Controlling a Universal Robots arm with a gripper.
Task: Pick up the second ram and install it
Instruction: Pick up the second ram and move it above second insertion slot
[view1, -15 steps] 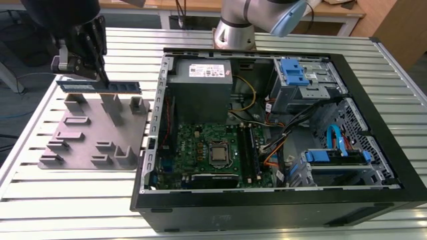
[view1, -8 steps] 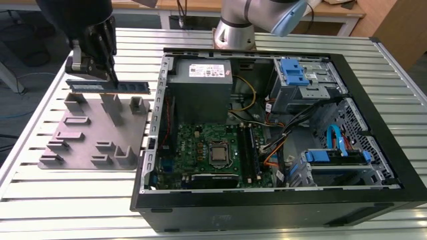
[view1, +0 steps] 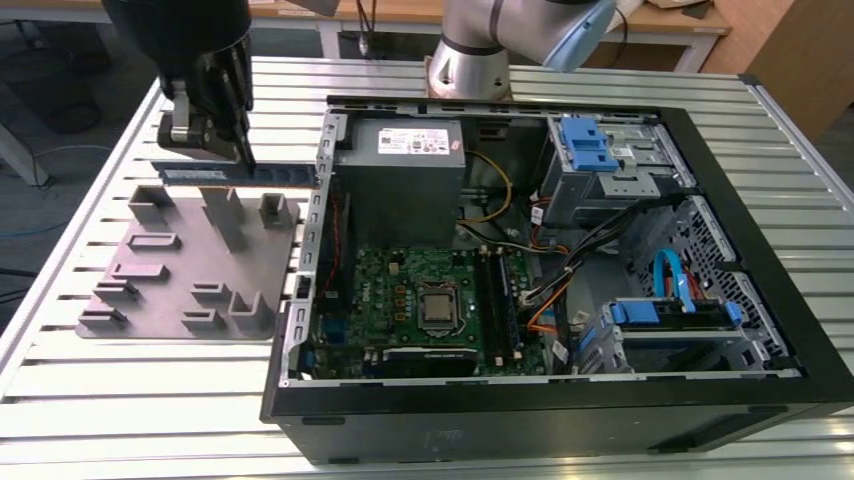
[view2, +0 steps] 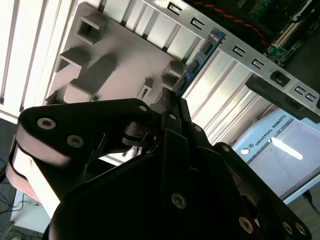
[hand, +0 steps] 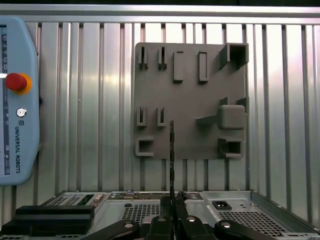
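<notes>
The second ram (view1: 235, 174) is a long, thin blue-green stick hanging level well above the grey fixture plate (view1: 187, 270), at the exterior view's left. My black gripper (view1: 227, 158) comes down on it from above and is shut on its upper edge. The first wrist view shows the ram (hand: 171, 145) edge-on as a thin dark line running out from between the fingertips of the gripper (hand: 172, 201), over the plate (hand: 190, 100). In the second wrist view the gripper (view2: 172, 97) is closed, and the blue board (view2: 200, 57) extends past it.
An open black computer case (view1: 561, 410) lies on the slatted aluminium table (view1: 134, 400), right of the plate. Its green motherboard (view1: 400, 290) has memory slots (view1: 501, 300) beside the processor socket. The arm's base (view1: 467, 70) stands behind the case. A teach pendant (hand: 17, 100) lies on the table.
</notes>
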